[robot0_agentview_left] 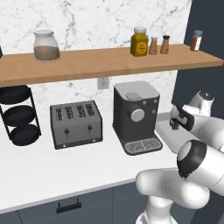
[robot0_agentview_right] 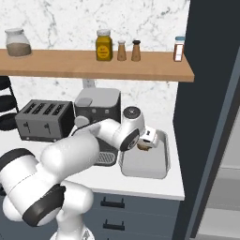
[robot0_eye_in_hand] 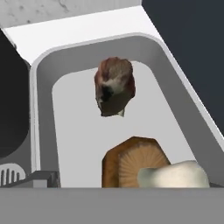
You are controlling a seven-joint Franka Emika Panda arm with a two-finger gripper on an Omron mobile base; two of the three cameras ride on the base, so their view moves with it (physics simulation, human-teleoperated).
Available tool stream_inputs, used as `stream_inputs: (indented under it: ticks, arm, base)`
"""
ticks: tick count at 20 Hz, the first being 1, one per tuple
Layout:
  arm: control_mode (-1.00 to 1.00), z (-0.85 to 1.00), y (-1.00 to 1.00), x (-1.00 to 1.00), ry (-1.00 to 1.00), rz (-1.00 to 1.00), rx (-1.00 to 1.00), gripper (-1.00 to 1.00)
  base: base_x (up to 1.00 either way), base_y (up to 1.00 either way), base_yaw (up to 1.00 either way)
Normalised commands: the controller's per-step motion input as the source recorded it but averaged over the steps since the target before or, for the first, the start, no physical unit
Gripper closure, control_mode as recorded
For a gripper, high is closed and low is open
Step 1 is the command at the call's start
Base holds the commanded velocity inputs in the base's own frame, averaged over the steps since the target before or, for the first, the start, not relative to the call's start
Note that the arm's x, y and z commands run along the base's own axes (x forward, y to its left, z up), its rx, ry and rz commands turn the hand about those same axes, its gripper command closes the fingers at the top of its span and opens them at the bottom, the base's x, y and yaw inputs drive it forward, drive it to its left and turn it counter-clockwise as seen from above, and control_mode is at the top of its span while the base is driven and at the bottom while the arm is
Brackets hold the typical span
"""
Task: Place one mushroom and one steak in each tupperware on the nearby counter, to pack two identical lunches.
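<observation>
The tub [robot0_eye_in_hand: 41,87] floor is bare at the frame's left and top; the steak [robot0_eye_in_hand: 114,91] sits centre, the mushroom [robot0_eye_in_hand: 135,164] at the bottom. In the right base view the coffee machine [robot0_agentview_right: 96,105] crowds its left side, a dark panel [robot0_agentview_right: 206,103] its right, a shelf [robot0_agentview_right: 93,65] overhead.

The white arm reaches forward and to the right from its base, elbow bent, wrist turned downward. Its gripper [robot0_agentview_right: 146,146] hangs low with the fingers spread wide, holding nothing.
</observation>
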Motion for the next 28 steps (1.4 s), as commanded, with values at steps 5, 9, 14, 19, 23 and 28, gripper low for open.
stream_inputs:
  ticks: [5,9,14,19,23,28]
  arm:
    - [-1.0,0.06,0.01,-0.03,0.08,-0.09,0.08,-1.0]
    - [-1.0,0.08,0.18,0.2,0.28,-0.18,-0.2,-1.0]
    - [-1.0,-0.1,-0.16,0.06,0.27,-0.11,-0.25,-1.0]
    - [-1.0,0.12,-0.26,0.0,0.04,0.0,-0.05,-1.0]
    - [-1.0,0.21,-0.3,0.0,-0.04,0.07,0.01,-1.0]
    - [-1.0,0.28,-0.05,0.27,-0.02,-0.04,0.01,-1.0]
  base:
    - [0.0,0.0,0.0]
    - [0.0,0.0,0.0]
    - [0.0,0.0,0.0]
    - [0.0,0.0,0.0]
    - [0.0,0.0,0.0]
    - [0.0,0.0,0.0]
